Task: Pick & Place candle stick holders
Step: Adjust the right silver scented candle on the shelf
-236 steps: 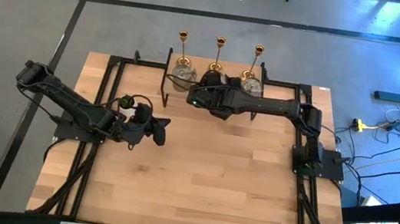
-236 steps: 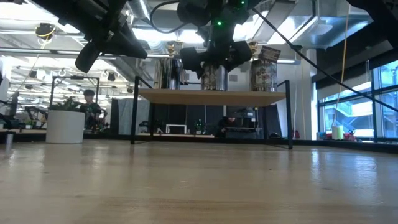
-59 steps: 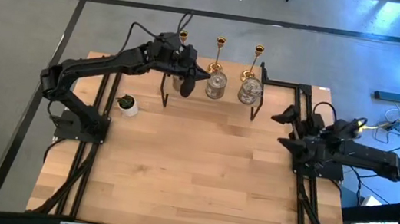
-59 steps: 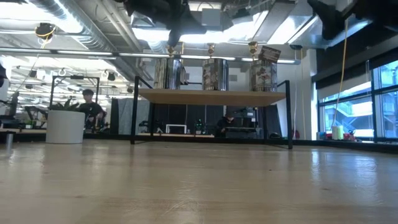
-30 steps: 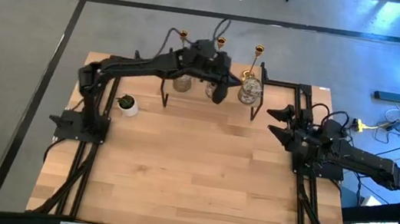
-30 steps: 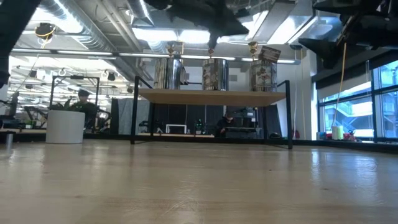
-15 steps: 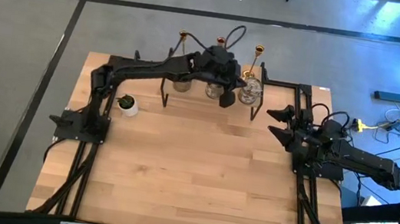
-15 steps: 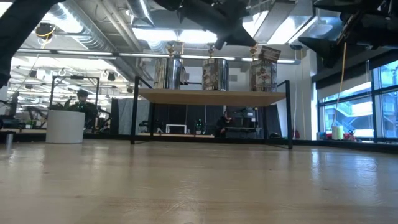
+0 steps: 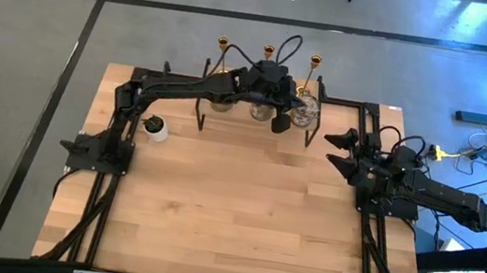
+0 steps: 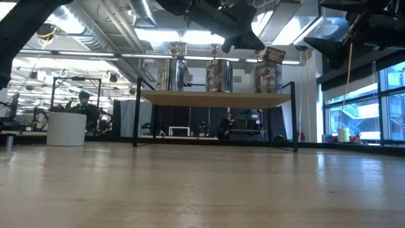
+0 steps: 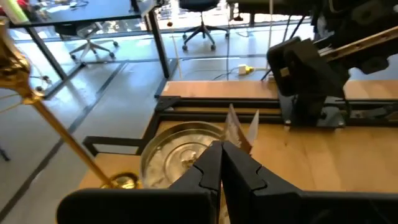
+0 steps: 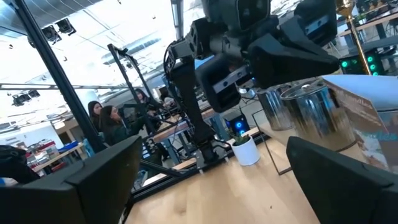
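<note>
Silvery-glass holder (image 9: 301,113) at the shelf's three o'clock end sits under the clenched, empty left gripper (image 9: 278,122), which I judge must spread before grasping; the right gripper (image 9: 340,152) waits spread at three o'clock.

A light wooden table (image 9: 242,221) stands on a grey concrete floor (image 9: 31,33) crossed by dark lines. At 3 o'clock of the table, a yellow plug (image 9: 436,153) and cables lie on the floor. Seen level across the table, an open workshop shows ceiling strip lights (image 10: 155,35), exposed ducts, tall windows (image 10: 389,101) at 3 o'clock, and a person (image 10: 84,107) at a bench at 9 o'clock. Office chairs (image 11: 199,28) stand beyond.
</note>
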`<act>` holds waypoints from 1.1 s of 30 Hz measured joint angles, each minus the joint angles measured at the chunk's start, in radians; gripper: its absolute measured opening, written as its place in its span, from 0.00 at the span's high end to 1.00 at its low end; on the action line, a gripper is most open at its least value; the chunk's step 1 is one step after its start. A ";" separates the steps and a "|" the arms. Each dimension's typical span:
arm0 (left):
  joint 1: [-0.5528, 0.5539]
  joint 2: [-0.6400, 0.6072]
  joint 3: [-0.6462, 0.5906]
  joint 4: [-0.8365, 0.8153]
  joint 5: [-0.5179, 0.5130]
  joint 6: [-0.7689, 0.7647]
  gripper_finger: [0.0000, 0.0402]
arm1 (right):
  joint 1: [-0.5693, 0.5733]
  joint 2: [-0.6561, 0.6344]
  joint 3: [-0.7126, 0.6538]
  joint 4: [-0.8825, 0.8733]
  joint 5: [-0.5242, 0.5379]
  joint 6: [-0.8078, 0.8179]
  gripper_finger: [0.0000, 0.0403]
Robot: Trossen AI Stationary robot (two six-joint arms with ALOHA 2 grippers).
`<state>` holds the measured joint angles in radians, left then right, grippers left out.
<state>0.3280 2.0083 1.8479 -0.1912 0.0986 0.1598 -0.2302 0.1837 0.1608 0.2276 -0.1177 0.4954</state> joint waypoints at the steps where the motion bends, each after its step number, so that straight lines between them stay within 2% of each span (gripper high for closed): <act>1: 0.000 0.001 0.000 0.002 0.009 -0.007 1.00 | 0.000 0.000 0.000 -0.001 -0.002 0.004 0.01; 23: -0.006 0.026 -0.001 -0.022 0.136 -0.015 1.00 | -0.001 0.000 0.000 -0.023 -0.017 0.021 0.01; 27: -0.013 0.037 -0.001 -0.015 0.128 -0.010 1.00 | -0.001 0.000 0.000 -0.023 -0.016 0.021 0.01; 33: -0.017 0.037 0.045 -0.004 0.049 0.043 1.00 | 0.000 0.000 0.000 -0.027 -0.016 0.021 0.01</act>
<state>0.3109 2.0457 1.8934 -0.1947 0.1480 0.2027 -0.2306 0.1841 0.1612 0.2008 -0.1337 0.5163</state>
